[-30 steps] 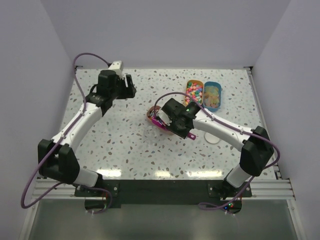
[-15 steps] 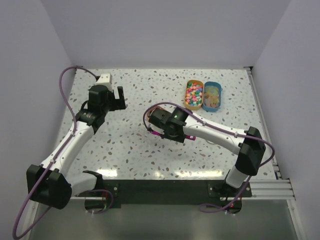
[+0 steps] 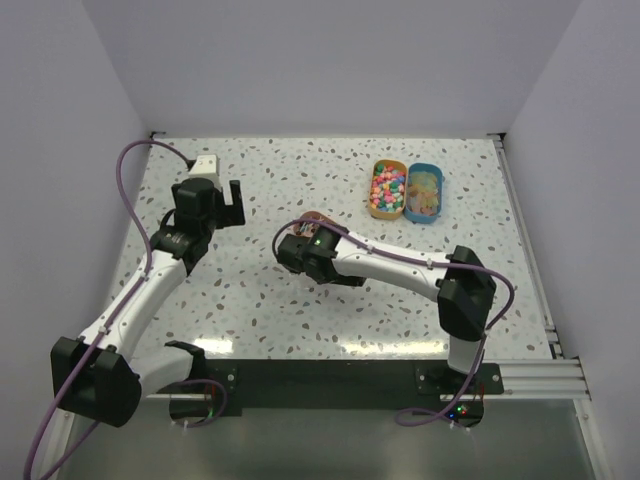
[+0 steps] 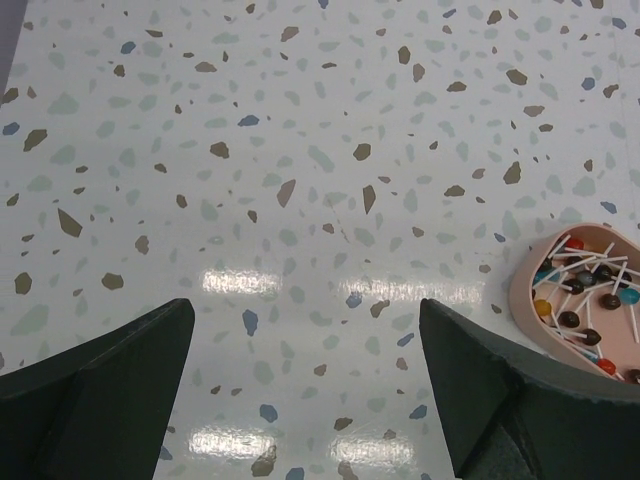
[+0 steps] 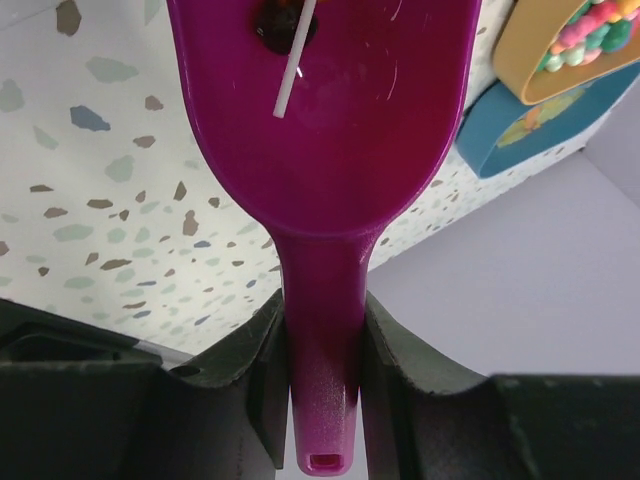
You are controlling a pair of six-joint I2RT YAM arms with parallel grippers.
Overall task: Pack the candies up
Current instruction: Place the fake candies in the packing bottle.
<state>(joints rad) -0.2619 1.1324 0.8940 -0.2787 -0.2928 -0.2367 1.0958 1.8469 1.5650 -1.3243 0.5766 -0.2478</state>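
Observation:
The candies (image 4: 582,312), small dark, red and brown pieces on white sticks, lie in a pink bowl (image 4: 522,300) at the right edge of the left wrist view. In the top view the bowl (image 3: 318,219) shows partly behind my right arm. My left gripper (image 4: 305,385) is open over bare table, left of the bowl, also seen from above as the left gripper (image 3: 233,204). My right gripper (image 5: 322,335) is shut on the handle of a purple scoop (image 5: 330,130), which carries one dark candy (image 5: 280,22) with a white stick. From above, the right gripper (image 3: 298,252) sits just in front of the bowl.
An orange tub (image 3: 388,188) of bright pastel candies and a blue tub (image 3: 424,192) of pale candies stand side by side at the back right. Both show in the right wrist view too, orange tub (image 5: 560,45) above blue tub (image 5: 530,125). White walls enclose the table.
My left gripper opened wide and drew back left, away from the bowl. My right gripper turned with the scoop, staying just in front of the bowl.

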